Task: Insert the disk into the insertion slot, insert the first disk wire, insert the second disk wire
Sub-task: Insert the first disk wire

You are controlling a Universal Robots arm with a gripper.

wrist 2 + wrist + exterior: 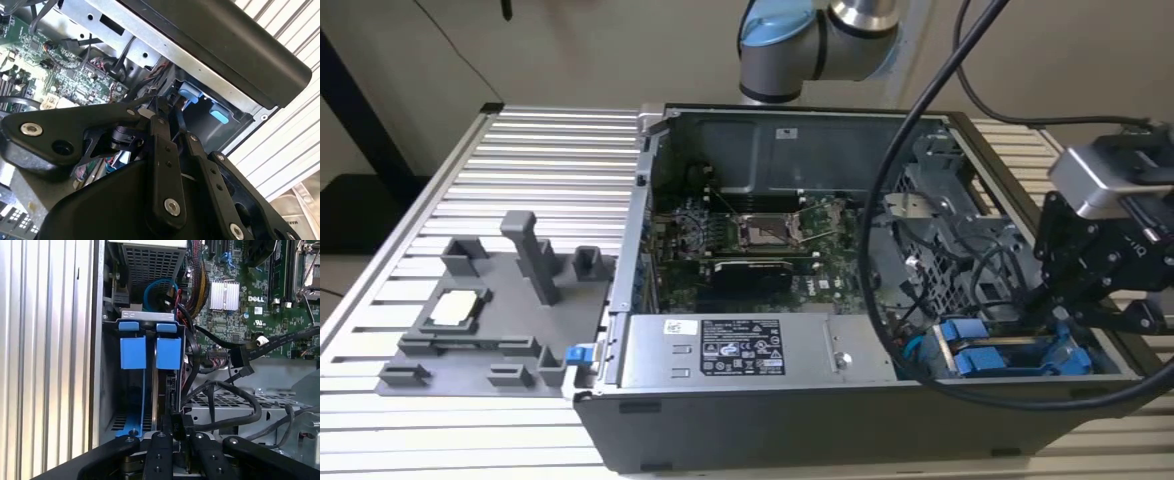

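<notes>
Gripping the black wire plug point(176, 421) tight in the tool point(178, 437), so just line it up square with the disk point(167, 353) and push straight, no wiggling.

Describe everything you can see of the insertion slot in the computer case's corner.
The insertion slot is a dark-grey metal bay in the corner of the open computer case, at the exterior view's right. Two blue plastic carrier ends stand side by side inside it, and a thin blue rail runs along it. A black cable curls beside it, its plug at the bay's mouth, where the gripper hovers close.
</notes>
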